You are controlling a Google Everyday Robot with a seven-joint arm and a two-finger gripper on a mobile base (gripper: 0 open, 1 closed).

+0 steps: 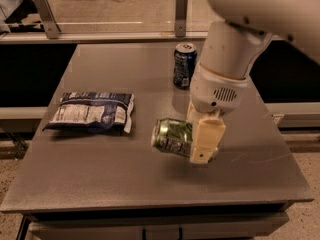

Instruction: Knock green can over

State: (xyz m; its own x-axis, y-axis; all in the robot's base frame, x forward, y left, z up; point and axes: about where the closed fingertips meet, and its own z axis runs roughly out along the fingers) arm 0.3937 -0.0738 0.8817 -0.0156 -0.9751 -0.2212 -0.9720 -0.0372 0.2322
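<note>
Far to the gripper's left, a dark blue-and-white snack bag (90, 111) lies flat on the grey table (125, 179), well apart from everything else. Just to the gripper's left is the green can (172, 136), on its side with its silver top facing left toward the bag and its base end tucked in at the gripper. Beyond the gripper, toward the table's far edge, a dark blue soda can (184, 64) stands upright, untouched. The gripper (199, 146) hangs low over the middle of the table at the end of the white arm (227, 59), which comes down from the upper right. It appears to be clamped on the green can's base end, with the cream-coloured near finger (205, 136) laid across the can and the far finger hidden behind it.

The can is already horizontal, so the tipping itself looks done, and the step in hand seems to be setting it down and letting go. Whether the can rests on the table or is held just above it is hard to tell from this angle. The next move likely calls for a small lowering if any gap remains, then spreading the jaws and lifting straight up. The can may roll once free, so a gentle release matters, with the arm kept away from the blue can behind.
</note>
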